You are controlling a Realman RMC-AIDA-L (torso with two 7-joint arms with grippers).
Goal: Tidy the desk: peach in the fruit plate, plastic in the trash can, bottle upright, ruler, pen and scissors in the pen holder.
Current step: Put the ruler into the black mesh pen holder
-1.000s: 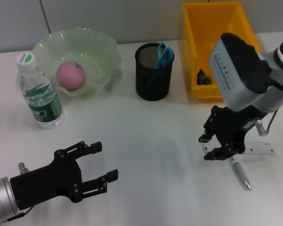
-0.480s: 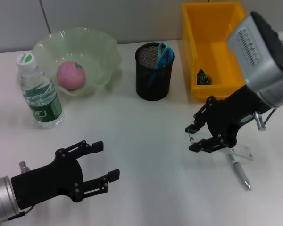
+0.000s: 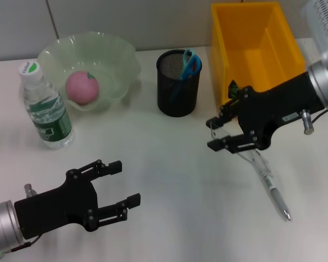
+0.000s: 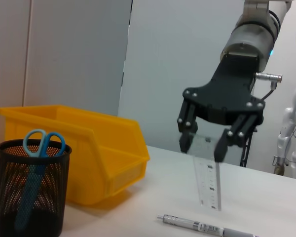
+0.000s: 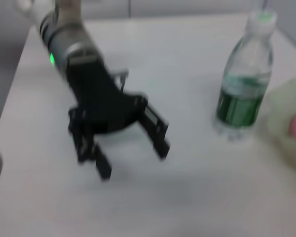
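Now the right gripper (image 3: 223,134) has its fingers (image 4: 186,140) clamped on the clear ruler (image 4: 207,174), held above the bench (image 3: 175,180) just right of the pen holder (image 3: 178,83). The ruler hangs long axis near vertical, free end pointing down toward the pen (image 3: 272,188), which lies flat on the bench further right of the holder, tip pointing away from it. The left gripper (image 3: 116,192) is well in front of the holder, fingers spread, holding nothing.

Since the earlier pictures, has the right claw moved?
Yes. The right claw, holding the ruler, has moved up and left, away from the pen on the desk and toward the pen holder.
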